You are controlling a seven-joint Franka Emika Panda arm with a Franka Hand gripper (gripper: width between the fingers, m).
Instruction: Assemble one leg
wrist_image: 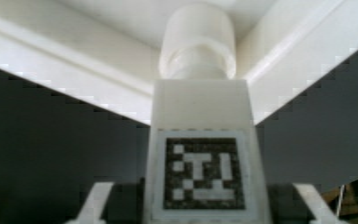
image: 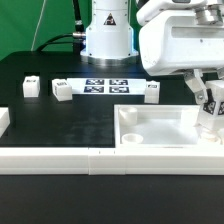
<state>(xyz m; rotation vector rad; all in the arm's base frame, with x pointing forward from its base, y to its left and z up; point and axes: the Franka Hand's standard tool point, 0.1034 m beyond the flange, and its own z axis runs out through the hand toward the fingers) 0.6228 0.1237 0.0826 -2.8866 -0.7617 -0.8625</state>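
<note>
Two spare legs (image: 30, 87) are seen lying at the exterior view's left, just beside the marker board (image: 105, 86). Farther right, the square panel (image: 160, 141) is set behind the border rails (image: 60, 158). Over its right corner the leg (image: 211, 108) is held upright, clamped in the gripper (wrist_image: 201, 205).

In the exterior view the white two-finger gripper (image: 207, 100) hides much of the small stubby white plastic leg (image: 209, 122), and that view's right edge cuts off the large white square tray-like panel (image: 160, 125). The wrist view shows the leg's black-and-white tag (wrist_image: 204, 172) blurred, fingertips (wrist_image: 101, 204) cropped.
</note>
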